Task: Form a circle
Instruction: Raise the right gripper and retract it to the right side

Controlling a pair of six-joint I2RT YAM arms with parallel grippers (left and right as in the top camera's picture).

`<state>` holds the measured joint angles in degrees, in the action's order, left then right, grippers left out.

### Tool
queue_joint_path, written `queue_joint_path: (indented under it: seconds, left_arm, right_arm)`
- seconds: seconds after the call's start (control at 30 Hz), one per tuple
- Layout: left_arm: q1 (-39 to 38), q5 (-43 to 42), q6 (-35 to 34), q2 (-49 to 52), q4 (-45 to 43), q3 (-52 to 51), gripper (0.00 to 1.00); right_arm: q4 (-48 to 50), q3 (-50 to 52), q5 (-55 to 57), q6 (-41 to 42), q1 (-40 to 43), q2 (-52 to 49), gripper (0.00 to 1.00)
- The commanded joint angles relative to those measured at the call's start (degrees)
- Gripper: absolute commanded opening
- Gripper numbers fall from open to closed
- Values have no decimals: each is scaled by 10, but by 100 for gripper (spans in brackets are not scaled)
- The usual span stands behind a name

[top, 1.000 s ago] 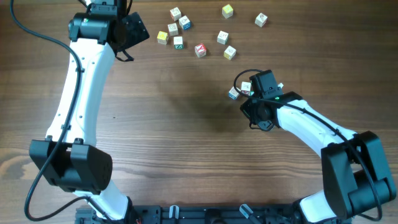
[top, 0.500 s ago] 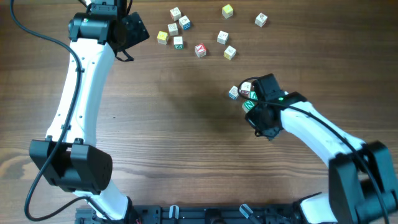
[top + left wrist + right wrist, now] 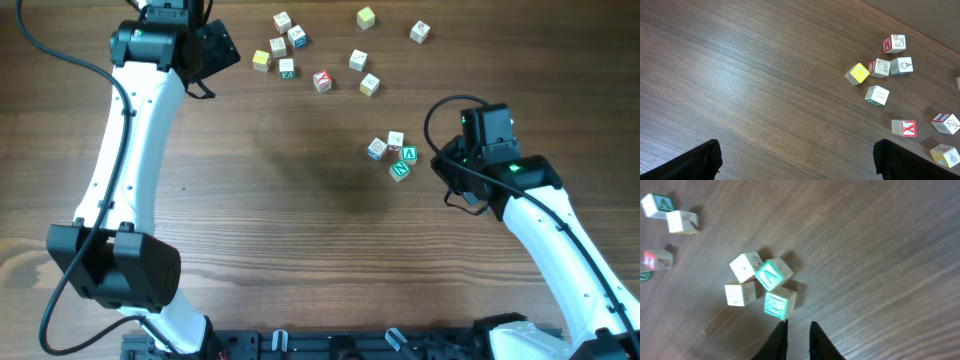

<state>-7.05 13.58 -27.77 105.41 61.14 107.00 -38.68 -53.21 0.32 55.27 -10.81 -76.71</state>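
Circle [image 3: 772,274]: four cubes visible, packed close, two green-faced.
Right gripper [image 3: 798,330]: fingers narrowly apart, empty, just right of the cluster.
Left gripper [image 3: 797,160]: wide apart, empty, far left.

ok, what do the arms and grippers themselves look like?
The two arms match. The left arm and right arm have glossy white links with chunky black joint housings. The left gripper and right gripper have plain black fingers. A black cable trails off the left arm, and a cable loop sits at the right wrist. Small green lights glow there. There are no readable markings.
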Motion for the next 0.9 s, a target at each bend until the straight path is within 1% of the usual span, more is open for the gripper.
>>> queue_joint_path:
  seconds: [0.0,0.13,0.17,0.23,0.27,0.33,0.4,0.47,0.5,0.53,0.57,0.63,0.7,0.77,0.87]
  left_arm:
    - [1,-3,-8,-13,0,10,100]
    - [1,-3,-8,-13,0,10,100]
    - [1,-3,-8,-13,0,10,100]
    - [1,-3,-8,-13,0,10,100]
    - [1,-3,-8,-13,0,10,100]
    - [1,-3,-8,-13,0,10,100]
    - [1,-3,-8,-13,0,10,100]
    - [1,-3,-8,-13,0,10,100]
    - [1,-3,-8,-13,0,10,100]
    - [1,-3,-8,-13,0,10,100]
    - [1,-3,-8,-13,0,10,100]
    - [1,-3,-8,-13,0,10,100]
    - [1,-3,-8,-13,0,10,100]
    - [1,-3,-8,-13,0,10,100]
    - [1,-3,-8,-13,0,10,100]
  right_arm:
    - [36,-12,14,-38,2,8,18]
    - [71,-12,16,-43,2,8,22]
    - [75,-12,19,-43,2,8,24]
    - [82,-12,32,-43,2,8,32]
    - [83,-12,41,-42,2,8,38]
    - [84,-12,51,-42,2,8,49]
    - [87,-12,55,-43,2,8,56]
    - [91,-12,55,-43,2,7,73]
    - [98,-12,55,-43,2,5,85]
    - [105,-12,54,-49,2,4,88]
    - [122,-12,43,-79,2,1,88]
    - [147,-12,25,-105,2,-1,89]
    - [169,-12,22,-106,2,-1,93]
    - [188,-12,13,-126,2,-1,95]
    - [183,-12,9,-136,2,-1,96]
